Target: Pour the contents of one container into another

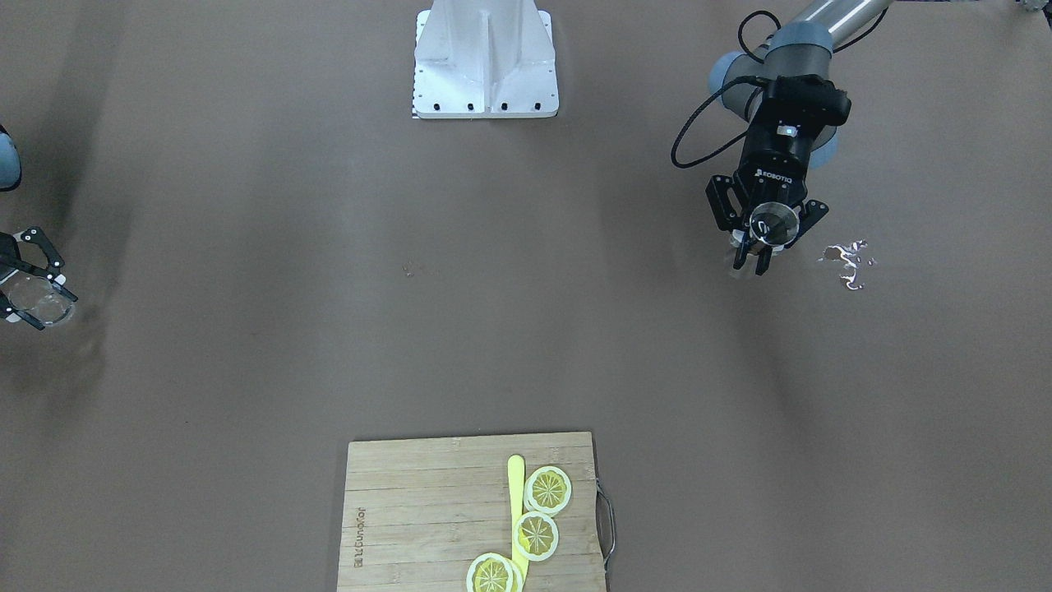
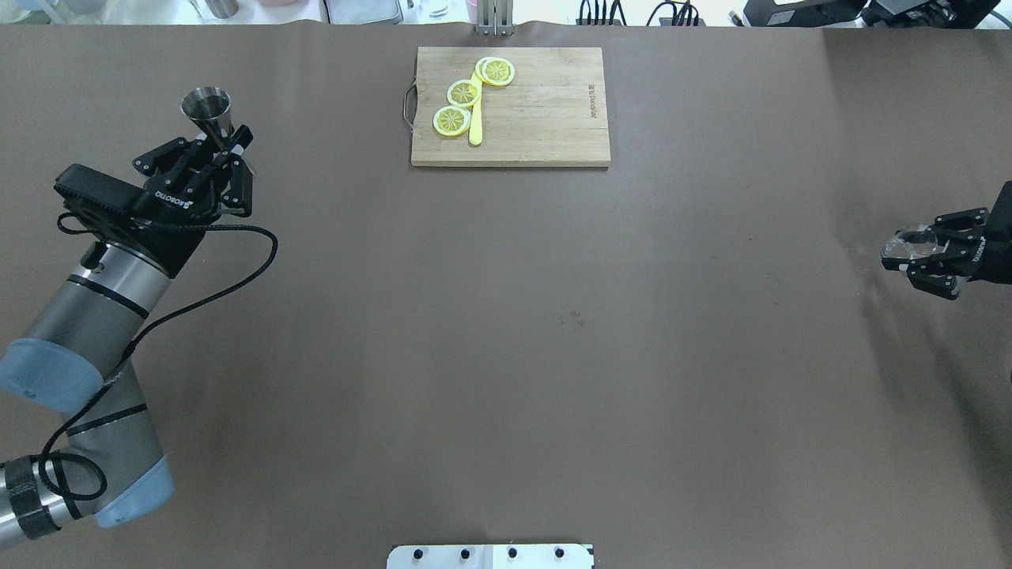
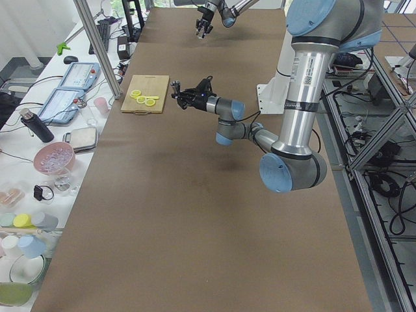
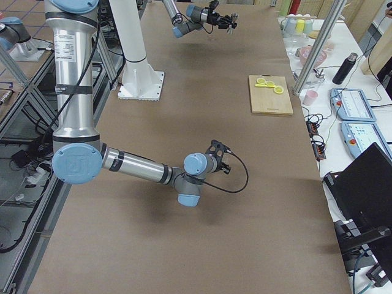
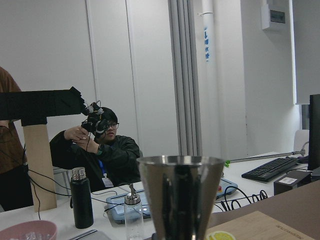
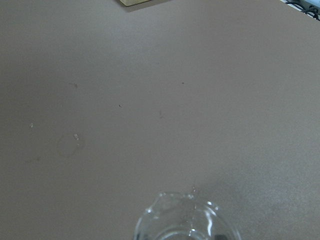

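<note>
Steel cone-shaped jigger (image 5: 181,195) sits clamped in left gripper (image 2: 227,148), bowl poking past fingertips; right gripper (image 2: 917,254), well apart across brown table (image 2: 506,356), pinches small clear glass cup (image 2: 911,239).

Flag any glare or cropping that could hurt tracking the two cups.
Front-facing view: bright glints on the table beside the metal cup; glass near the frame edge. Right wrist view: glass cropped, barely visible against the table. Overhead view: even light, soft shadows.
</note>
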Robot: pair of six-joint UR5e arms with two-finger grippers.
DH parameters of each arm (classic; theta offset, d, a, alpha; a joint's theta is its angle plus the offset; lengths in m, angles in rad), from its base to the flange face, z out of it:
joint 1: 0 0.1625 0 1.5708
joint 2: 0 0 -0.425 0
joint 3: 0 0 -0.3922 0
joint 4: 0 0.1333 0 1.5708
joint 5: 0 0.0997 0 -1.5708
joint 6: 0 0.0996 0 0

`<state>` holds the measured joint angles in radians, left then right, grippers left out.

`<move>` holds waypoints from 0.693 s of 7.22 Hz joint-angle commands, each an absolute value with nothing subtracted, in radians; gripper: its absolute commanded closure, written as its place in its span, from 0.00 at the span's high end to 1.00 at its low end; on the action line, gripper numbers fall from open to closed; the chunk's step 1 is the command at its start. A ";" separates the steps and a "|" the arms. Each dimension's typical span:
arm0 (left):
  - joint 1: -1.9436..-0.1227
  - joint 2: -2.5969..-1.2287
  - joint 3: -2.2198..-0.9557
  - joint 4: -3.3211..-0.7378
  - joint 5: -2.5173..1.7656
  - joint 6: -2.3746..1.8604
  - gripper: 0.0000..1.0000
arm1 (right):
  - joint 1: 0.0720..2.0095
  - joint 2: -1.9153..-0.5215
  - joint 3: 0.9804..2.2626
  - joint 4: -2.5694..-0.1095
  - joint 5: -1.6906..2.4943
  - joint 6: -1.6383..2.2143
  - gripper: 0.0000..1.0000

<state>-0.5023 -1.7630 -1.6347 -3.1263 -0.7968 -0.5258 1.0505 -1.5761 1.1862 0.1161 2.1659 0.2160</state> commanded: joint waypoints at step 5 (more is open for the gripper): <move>-0.494 -1.753 -1.629 -2.831 -0.609 -0.857 0.00 | 0.960 -1.543 1.115 0.204 2.100 0.268 0.00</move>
<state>-0.4949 -1.7595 -1.6303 -2.8955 -0.6217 -0.7571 0.9673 -1.5438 1.1169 0.2026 2.1037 0.2679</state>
